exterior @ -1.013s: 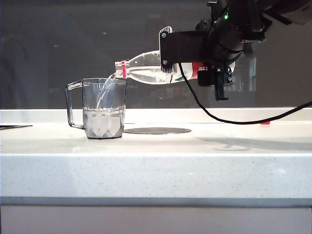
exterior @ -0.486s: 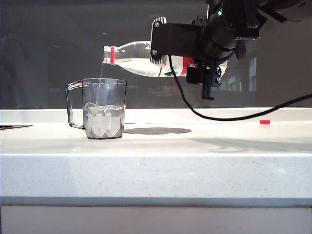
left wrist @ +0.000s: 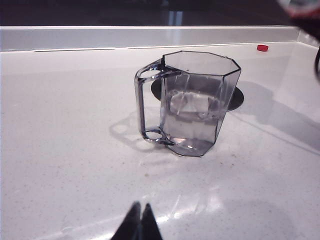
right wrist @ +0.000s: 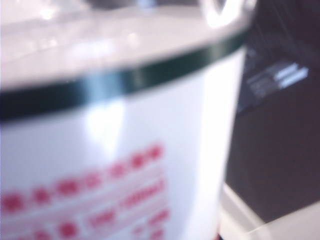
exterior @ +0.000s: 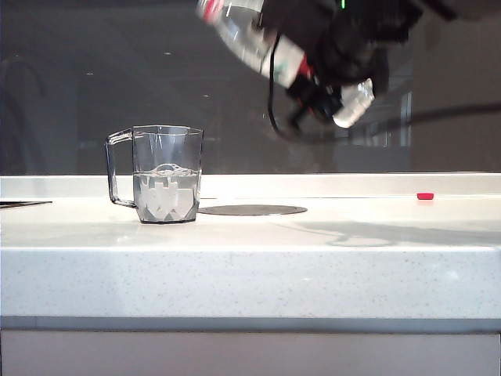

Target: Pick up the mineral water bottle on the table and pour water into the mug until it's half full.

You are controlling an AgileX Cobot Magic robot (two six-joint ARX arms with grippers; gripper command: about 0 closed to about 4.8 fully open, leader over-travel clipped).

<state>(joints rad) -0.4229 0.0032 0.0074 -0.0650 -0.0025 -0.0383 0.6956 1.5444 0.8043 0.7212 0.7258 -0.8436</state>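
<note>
While the table (exterior: 250, 266) spreads white and speckled across the exterior view, the right gripper (exterior: 325, 55) hangs high above it, blurred, clenched around the bottle (exterior: 258, 43), which tilts with its red-ringed neck up and away to the left. Standing upright on the table, well apart from the bottle, the mug (exterior: 160, 174) holds water (exterior: 164, 192) about halfway up. Low before the mug, the left gripper (left wrist: 139, 226) shows its tips pressed together. A small red cap (exterior: 425, 196) lies near the back ledge.
</note>
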